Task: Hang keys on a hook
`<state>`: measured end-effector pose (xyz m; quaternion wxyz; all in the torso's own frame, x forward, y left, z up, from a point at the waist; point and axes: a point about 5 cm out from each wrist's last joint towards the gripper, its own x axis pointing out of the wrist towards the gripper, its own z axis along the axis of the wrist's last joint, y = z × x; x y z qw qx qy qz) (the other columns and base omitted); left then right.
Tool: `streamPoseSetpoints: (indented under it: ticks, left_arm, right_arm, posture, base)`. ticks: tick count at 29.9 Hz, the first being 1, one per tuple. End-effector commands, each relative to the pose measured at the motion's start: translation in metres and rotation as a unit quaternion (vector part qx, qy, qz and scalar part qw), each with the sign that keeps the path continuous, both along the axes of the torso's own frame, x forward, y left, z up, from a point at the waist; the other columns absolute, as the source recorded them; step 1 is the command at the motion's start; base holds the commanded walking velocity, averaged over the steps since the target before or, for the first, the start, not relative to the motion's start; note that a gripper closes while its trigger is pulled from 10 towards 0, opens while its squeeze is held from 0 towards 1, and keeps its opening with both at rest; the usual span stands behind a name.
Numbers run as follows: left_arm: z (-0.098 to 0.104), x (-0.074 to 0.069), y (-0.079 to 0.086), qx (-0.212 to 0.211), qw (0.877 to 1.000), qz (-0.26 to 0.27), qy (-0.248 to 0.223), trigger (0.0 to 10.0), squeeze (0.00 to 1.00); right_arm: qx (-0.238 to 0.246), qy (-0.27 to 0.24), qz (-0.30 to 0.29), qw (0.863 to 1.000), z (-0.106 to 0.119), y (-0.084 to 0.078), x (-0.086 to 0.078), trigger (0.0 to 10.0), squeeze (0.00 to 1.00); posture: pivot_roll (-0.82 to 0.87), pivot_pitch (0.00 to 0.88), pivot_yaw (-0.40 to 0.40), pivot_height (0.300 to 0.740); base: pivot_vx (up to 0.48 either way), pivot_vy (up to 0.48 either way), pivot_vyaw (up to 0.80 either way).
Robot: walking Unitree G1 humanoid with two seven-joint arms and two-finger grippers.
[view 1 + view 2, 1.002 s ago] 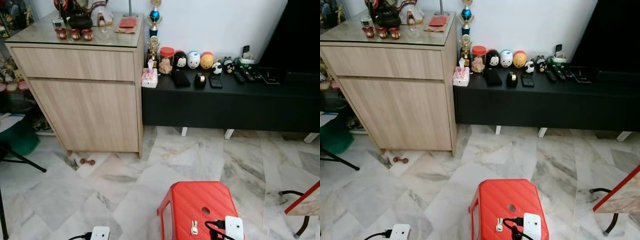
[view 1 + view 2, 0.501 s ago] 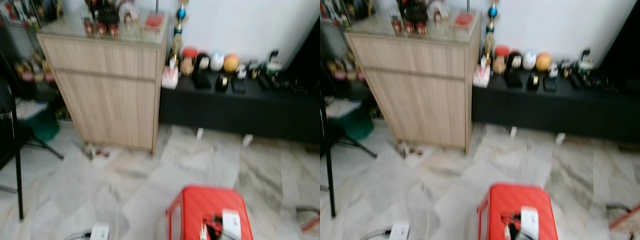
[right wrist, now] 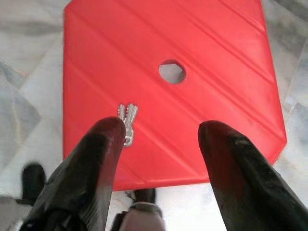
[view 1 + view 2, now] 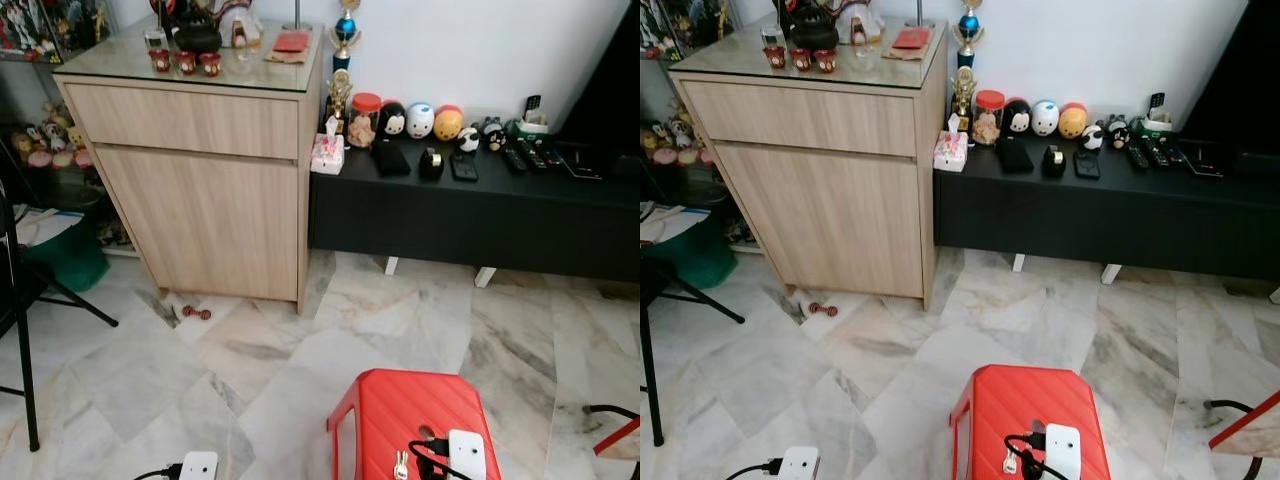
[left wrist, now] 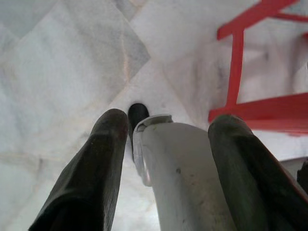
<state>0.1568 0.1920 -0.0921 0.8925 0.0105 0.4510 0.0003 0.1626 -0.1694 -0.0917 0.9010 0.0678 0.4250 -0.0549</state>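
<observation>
A small bunch of silver keys lies flat on the top of a red plastic stool, near its front edge; the keys also appear in the left eye view. My right gripper hovers over the stool, open, one finger just beside the keys and not touching them. Its white wrist block sits over the stool's front right corner. My left gripper hangs low over the marble floor left of the stool, open, holding nothing; its white wrist block is at the bottom edge.
A wooden cabinet stands ahead on the left and a low black bench with figurines and remotes on the right. A black chair leg is at far left, a small red object lies by the cabinet, and a red frame is at far right.
The camera swung left with blur, so the whole scene sits further right now. The keys remain on the stool and both wrists keep their places.
</observation>
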Motion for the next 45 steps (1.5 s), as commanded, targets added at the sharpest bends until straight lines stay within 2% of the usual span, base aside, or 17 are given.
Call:
streamPoseSetpoints:
  ticks: [1,10,18,24,27,31,32,33,34,35,36,39,45]
  left_arm:
    - [-0.006,-0.014,-0.003,-0.003,1.0,-0.004,0.026,10.0,0.0]
    - [-0.007,-0.016,-0.004,-0.003,1.0,-0.004,0.027,10.0,0.0]
    - [-0.008,-0.019,-0.001,-0.002,1.0,-0.003,0.029,10.0,0.0]
    - [-0.008,-0.021,0.0,0.0,1.0,-0.002,0.029,10.0,0.0]
    - [-0.008,-0.022,-0.001,0.0,1.0,-0.003,0.029,10.0,0.0]
    - [-0.009,-0.022,-0.001,0.002,0.999,-0.007,0.031,10.0,0.0]
    - [-0.009,-0.023,-0.001,0.004,0.999,-0.008,0.032,10.0,0.0]
    - [-0.009,-0.023,-0.001,0.004,0.999,-0.008,0.032,10.0,0.0]
    - [-0.009,-0.022,-0.001,0.004,0.999,-0.008,0.032,10.0,0.0]
    - [-0.009,-0.022,-0.001,0.004,0.999,-0.008,0.032,10.0,0.0]
    - [-0.008,-0.022,0.0,0.005,0.999,-0.007,0.03,10.0,0.0]
    - [-0.007,-0.019,0.002,0.008,1.0,-0.008,0.028,10.0,0.0]
    - [-0.007,-0.018,0.003,0.011,1.0,-0.009,0.028,10.0,0.0]
  right_arm:
    - [0.003,-0.009,-0.006,1.0,0.002,0.001,0.003,10.0,0.0]
    - [0.007,-0.012,-0.014,1.0,0.002,0.0,0.003,10.0,0.0]
    - [0.005,-0.042,-0.022,0.999,0.005,-0.001,0.006,10.0,0.0]
    - [-0.036,-0.08,-0.032,0.996,0.011,-0.006,0.008,10.0,0.0]
    - [-0.04,-0.089,-0.06,0.993,0.012,-0.007,0.007,10.0,0.0]
    - [-0.055,-0.098,-0.069,0.991,0.013,-0.009,0.007,10.0,0.0]
    - [-0.127,-0.259,-0.075,0.954,0.063,-0.033,0.068,10.0,0.0]
    - [-0.131,-0.315,-0.076,0.937,0.082,-0.039,0.084,10.0,0.0]
    - [-0.13,-0.344,-0.076,0.927,0.093,-0.042,0.091,10.0,0.0]
    - [-0.13,-0.344,-0.076,0.927,0.093,-0.042,0.091,10.0,0.0]
    - [-0.125,-0.371,-0.084,0.916,0.102,-0.046,0.094,10.0,0.0]
    - [-0.131,-0.366,-0.098,0.916,0.103,-0.052,0.092,10.0,0.0]
    - [-0.143,-0.376,-0.079,0.912,0.109,-0.044,0.095,10.0,0.0]
  posture:
    - [0.09,0.0,-0.107,0.74]
    - [0.09,0.0,-0.106,0.74]
    - [0.09,0.0,-0.105,0.74]
    - [0.09,0.0,-0.108,0.74]
    - [0.09,0.0,-0.104,0.74]
    - [0.09,0.0,-0.102,0.74]
    - [0.08,0.0,-0.101,0.74]
    - [0.08,0.0,-0.101,0.74]
    - [0.08,0.0,-0.101,0.74]
    - [0.08,0.0,-0.101,0.74]
    - [0.08,0.0,-0.104,0.74]
    - [0.08,0.0,-0.103,0.74]
    - [0.09,0.0,-0.105,0.74]
  base:
    - [0.0,0.0,0.0]
    - [0.0,0.0,0.0]
    - [0.0,0.0,0.0]
    - [0.0,0.0,0.0]
    - [0.0,0.0,0.0]
    - [0.0,0.0,0.0]
    - [0.0,0.0,0.0]
    - [0.0,0.0,0.0]
    - [0.0,0.0,0.0]
    - [0.0,0.0,0.0]
    - [0.0,0.0,0.0]
    - [0.0,0.0,0.0]
    - [0.0,0.0,0.0]
